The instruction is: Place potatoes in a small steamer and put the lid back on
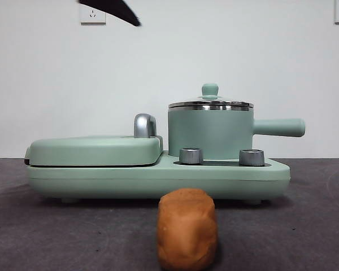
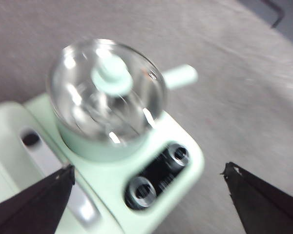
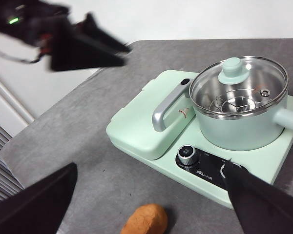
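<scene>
One potato (image 1: 187, 228) lies on the grey table (image 1: 305, 226), just in front of the cooker base (image 1: 158, 178) and apart from it. One small steamer (image 1: 210, 134) sits on that base with its one lid (image 1: 210, 103) still on, knob up. The left gripper (image 2: 146, 183) moves toward the pot, still up and to the left of it, jaws spread wide and empty; its view is blurred, so its height over the knob is hard to judge. The right gripper (image 3: 151, 195) hangs over the table near the potato, also wide open and holding nothing.

Risks, as I judge them: the small rounded knob could slip from the jaws and the glass lid drop; the smooth potato could roll or squirt out of a pinch. Two dials (image 1: 191, 156) and one griddle cover (image 1: 93, 149) stand beside the pot.
</scene>
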### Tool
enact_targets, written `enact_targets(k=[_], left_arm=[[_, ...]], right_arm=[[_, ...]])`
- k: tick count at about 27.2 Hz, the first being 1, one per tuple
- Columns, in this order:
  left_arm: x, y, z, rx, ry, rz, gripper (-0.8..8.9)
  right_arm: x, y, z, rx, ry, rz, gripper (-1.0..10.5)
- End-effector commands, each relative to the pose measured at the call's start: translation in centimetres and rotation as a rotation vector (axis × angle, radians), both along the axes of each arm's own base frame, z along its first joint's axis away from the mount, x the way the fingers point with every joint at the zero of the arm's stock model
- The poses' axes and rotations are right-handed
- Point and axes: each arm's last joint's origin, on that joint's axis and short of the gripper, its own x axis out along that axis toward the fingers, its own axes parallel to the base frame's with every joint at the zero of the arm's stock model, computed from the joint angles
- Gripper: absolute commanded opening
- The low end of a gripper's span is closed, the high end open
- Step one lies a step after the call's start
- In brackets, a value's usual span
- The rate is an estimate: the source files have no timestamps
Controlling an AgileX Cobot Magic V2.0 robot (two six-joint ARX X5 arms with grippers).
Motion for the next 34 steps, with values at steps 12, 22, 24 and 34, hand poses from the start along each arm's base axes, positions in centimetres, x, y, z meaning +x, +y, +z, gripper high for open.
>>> enact_targets(k=[12, 22, 24, 34], left_arm=[[9.7, -8.8, -2.8, 0.070, -0.039, 0.039, 4.99], [11.2, -10.8, -6.0, 0.098, -0.037, 0.046, 4.91], [10.9, -11.2, -6.1, 0.104, -0.039, 0.036, 4.90], [10.8, -12.0, -7.5, 0.176, -0.029, 0.013, 4.53]], right_arm=[[0.0, 0.0, 0.4, 0.004, 0.005, -0.027, 4.8], [0.0, -0.1, 0.3, 0.001, 0.014, -0.052, 4.8], [0.0, -0.1, 0.3, 0.002, 0.015, -0.055, 4.8], [0.0, -0.1, 0.3, 0.008, 0.024, -0.056, 4.8]])
